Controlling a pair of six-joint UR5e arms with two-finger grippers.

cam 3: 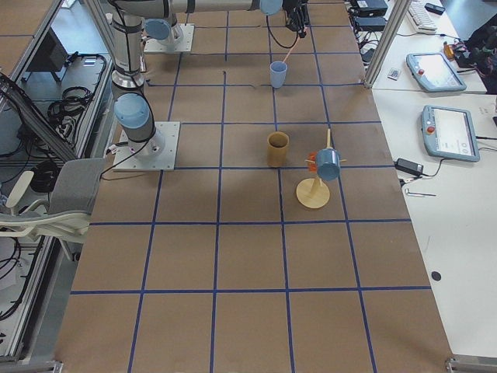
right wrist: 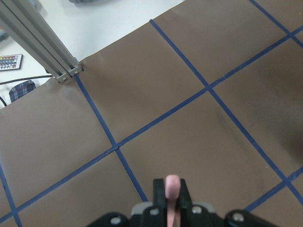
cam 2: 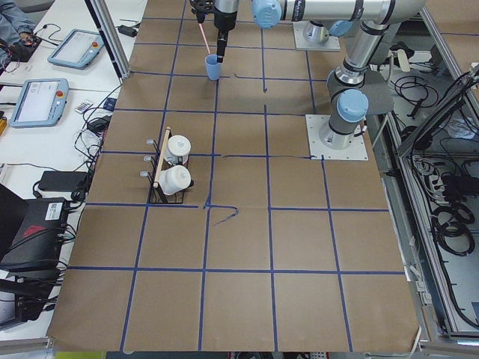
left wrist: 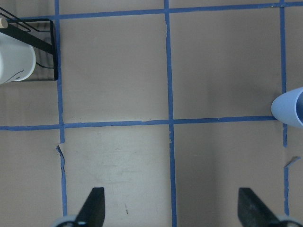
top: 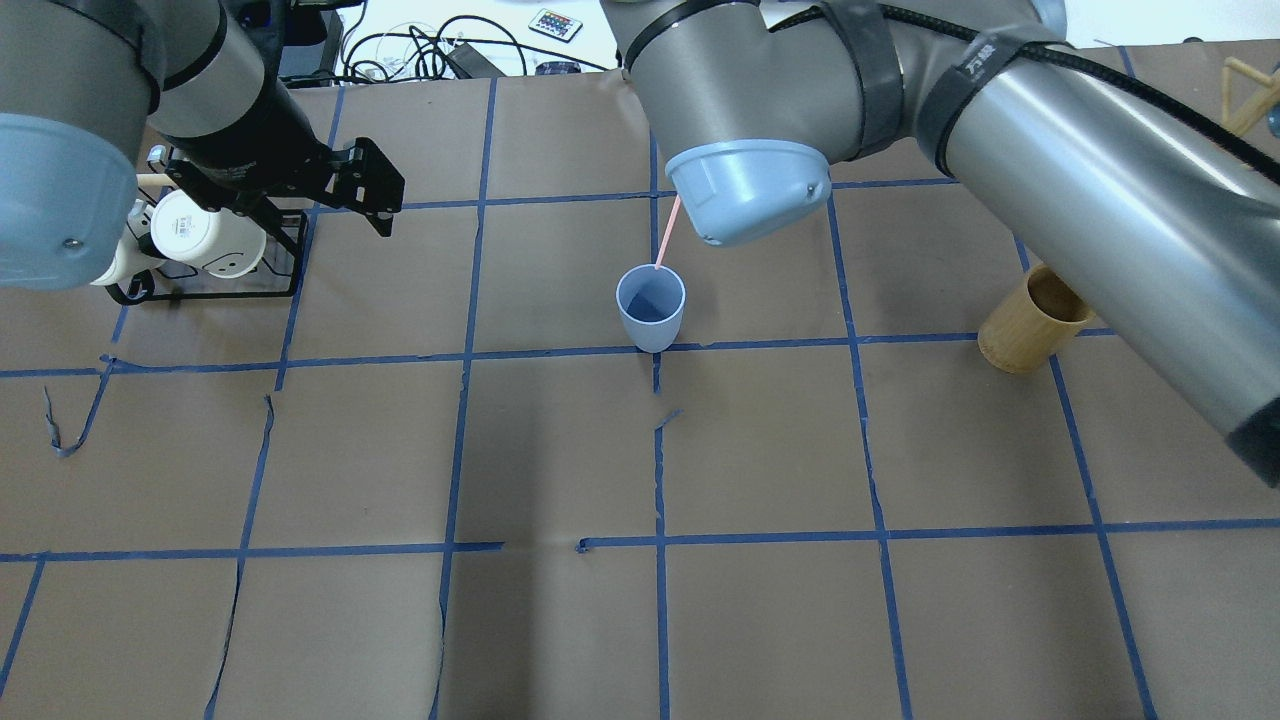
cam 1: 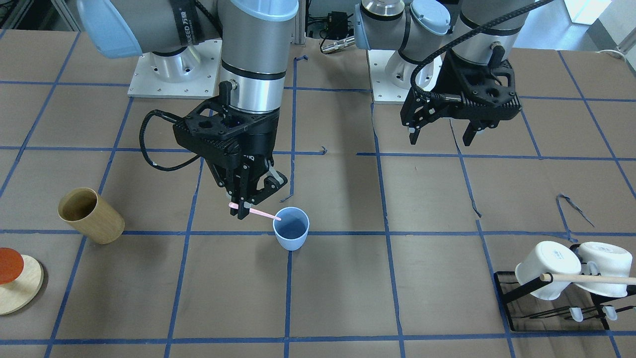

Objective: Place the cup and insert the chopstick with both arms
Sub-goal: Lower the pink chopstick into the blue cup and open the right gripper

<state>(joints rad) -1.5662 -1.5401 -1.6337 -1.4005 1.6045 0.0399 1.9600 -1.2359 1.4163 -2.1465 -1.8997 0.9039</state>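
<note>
Brown paper ruled into squares by blue tape covers the desk (cam 1: 348,298). At the centre of the front-facing view the cup (cam 1: 291,228) stands upright, mouth up, beside a tape crossing, held by neither arm. The right end effector (cam 1: 239,210), just left of and above the cup in that view, is clenched on the chopstick (cam 1: 261,214). Its wrist camera shows the pink shaft pinched between the two fingers, with a short stub projecting beyond them. The stick slants down toward the cup, its lower tip at the left side of the rim in that view; whether the tip is below the rim cannot be told. The left end effector (cam 1: 441,135), at upper right of the same view, is released and empty, its fingers spread wide above bare paper, well apart from the cup. A tan wooden cylinder (cam 1: 92,215) sits at the left, and white mugs (cam 1: 546,268) hang on a black rack (cam 1: 507,291) at lower right. Handling, by judgement: the chopstick is likely stiff, very light and smooth, so it may pivot or slide between flat fingers. The hold near its upper end leaves a long free length for insertion. The cup appears light and narrow at the base, so a sideways push from the tip against the rim could tip or shift it. If gripped, take it across the wall near the rim.
</note>
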